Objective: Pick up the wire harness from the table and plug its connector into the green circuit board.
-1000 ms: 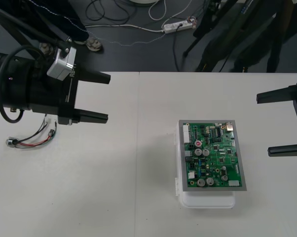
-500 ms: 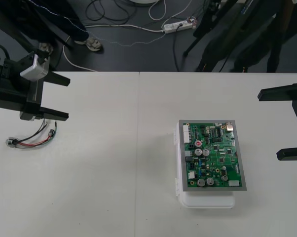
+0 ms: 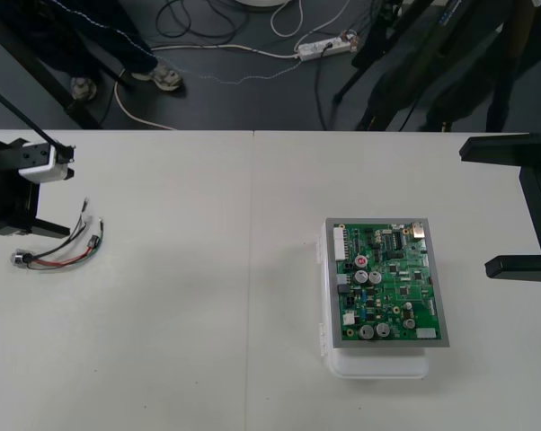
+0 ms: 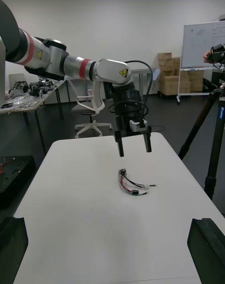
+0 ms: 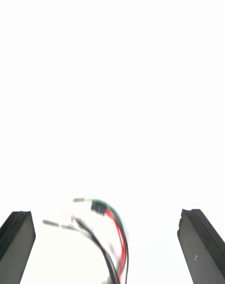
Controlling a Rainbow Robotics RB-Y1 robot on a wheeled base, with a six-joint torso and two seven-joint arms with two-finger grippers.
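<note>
The wire harness (image 3: 59,254) lies flat on the table at the far left, its round metal socket (image 3: 21,259) at the left end and its small black plug (image 3: 95,241) at the right. My left gripper (image 3: 69,201) hangs open well above and behind it, touching nothing. In the left wrist view the harness (image 5: 105,227) lies between the wide-apart fingers (image 5: 16,246). The green circuit board (image 3: 389,283) sits on its white base (image 3: 378,364) right of centre. My right gripper (image 3: 475,208) waits open at the right edge. From the right wrist, the left gripper (image 4: 133,145) hovers over the harness (image 4: 132,185).
The table's far edge runs along the top of the front view, with dark floor, cables and tripod legs beyond. Bare tabletop stretches between the harness and the board.
My left arm has drawn back to the left, from the middle-left of the table to a spot over the harness. The right gripper's fingers have shifted slightly. The harness and board have stayed put.
</note>
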